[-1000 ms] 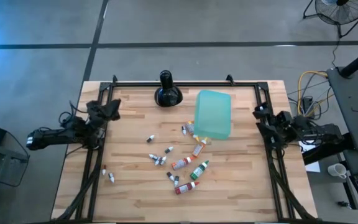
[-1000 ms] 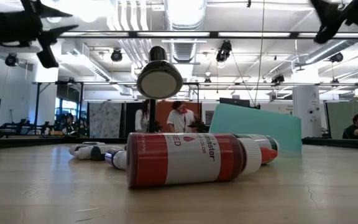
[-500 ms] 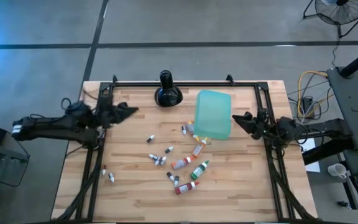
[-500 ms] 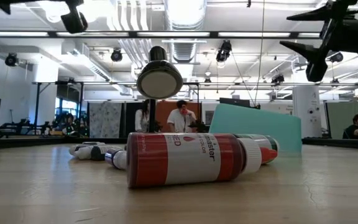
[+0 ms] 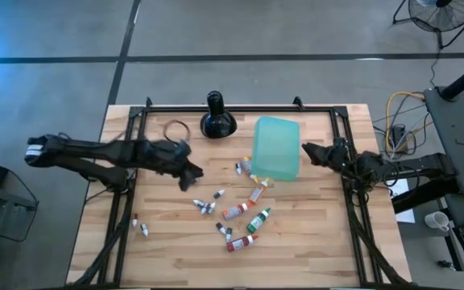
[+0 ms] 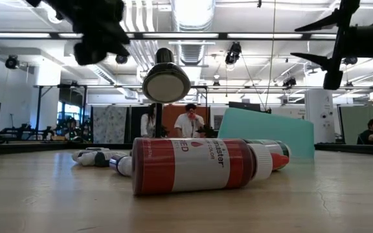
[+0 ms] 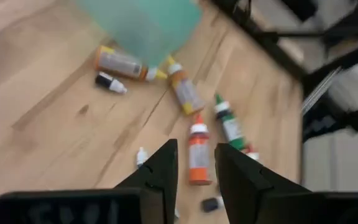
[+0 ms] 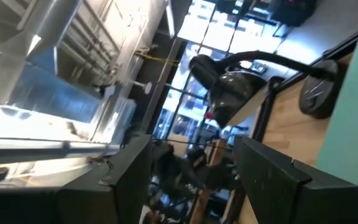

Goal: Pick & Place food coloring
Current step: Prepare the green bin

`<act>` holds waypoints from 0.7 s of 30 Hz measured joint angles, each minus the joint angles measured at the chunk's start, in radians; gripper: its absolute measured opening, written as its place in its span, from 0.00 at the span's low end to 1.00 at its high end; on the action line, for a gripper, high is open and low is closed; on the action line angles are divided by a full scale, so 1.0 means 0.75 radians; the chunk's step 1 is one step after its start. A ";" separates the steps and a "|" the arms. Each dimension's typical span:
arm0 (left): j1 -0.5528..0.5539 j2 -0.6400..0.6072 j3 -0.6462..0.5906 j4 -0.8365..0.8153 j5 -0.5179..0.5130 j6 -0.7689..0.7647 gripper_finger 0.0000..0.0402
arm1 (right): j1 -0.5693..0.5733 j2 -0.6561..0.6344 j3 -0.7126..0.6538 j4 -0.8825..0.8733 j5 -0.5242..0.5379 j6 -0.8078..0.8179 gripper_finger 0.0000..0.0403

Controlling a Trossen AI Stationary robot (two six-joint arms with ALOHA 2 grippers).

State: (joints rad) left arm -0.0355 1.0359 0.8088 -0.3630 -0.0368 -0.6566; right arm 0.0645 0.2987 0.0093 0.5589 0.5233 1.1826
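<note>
The food coloring bottles (image 5: 244,211) lie scattered on their sides on the wooden table: red, green and orange droppers, plus tiny white-and-dark vials (image 5: 205,206). In the low view a red bottle (image 6: 193,165) lies closest. My left gripper (image 5: 191,175) hovers open above the table, left of the bottles. Its wrist view looks down on an orange dropper (image 7: 197,163) and a green one (image 7: 228,124). My right gripper (image 5: 306,151) is open in the air beside the teal bin's right edge.
A teal plastic bin stands beside the bottle pile at the table's far middle. A black bulbous long-necked object (image 5: 216,119) stands at the far edge, with a thin ring (image 5: 174,129) to its left. Two vials (image 5: 140,225) lie near the left rail.
My left arm has swung out from the table's left edge toward the middle, and its gripper now hangs just left of the bottles. My right gripper has reached from the right edge toward the teal bin, then stayed nearly still. No bottle has moved.
</note>
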 joint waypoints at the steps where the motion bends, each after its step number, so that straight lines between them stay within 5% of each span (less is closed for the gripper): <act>1: -0.009 0.034 -0.004 -0.003 -0.028 0.011 0.20 | 0.000 0.004 0.000 -0.005 0.010 -0.002 0.54; 7: -0.031 0.204 -0.005 0.009 -0.199 0.001 0.20 | 0.000 0.028 0.001 -0.138 0.097 0.008 0.54; 16: -0.062 0.360 0.090 0.046 -0.387 0.053 0.20 | 0.001 0.223 0.305 -1.158 0.184 0.296 0.48; 21: -0.059 0.414 0.195 0.065 -0.558 0.124 0.20 | -0.007 0.370 0.550 -1.603 0.403 0.417 0.45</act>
State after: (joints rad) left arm -0.0801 1.3466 0.9554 -0.3141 -0.4551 -0.5633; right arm 0.0590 0.5762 0.4216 -0.6436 0.8256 1.4957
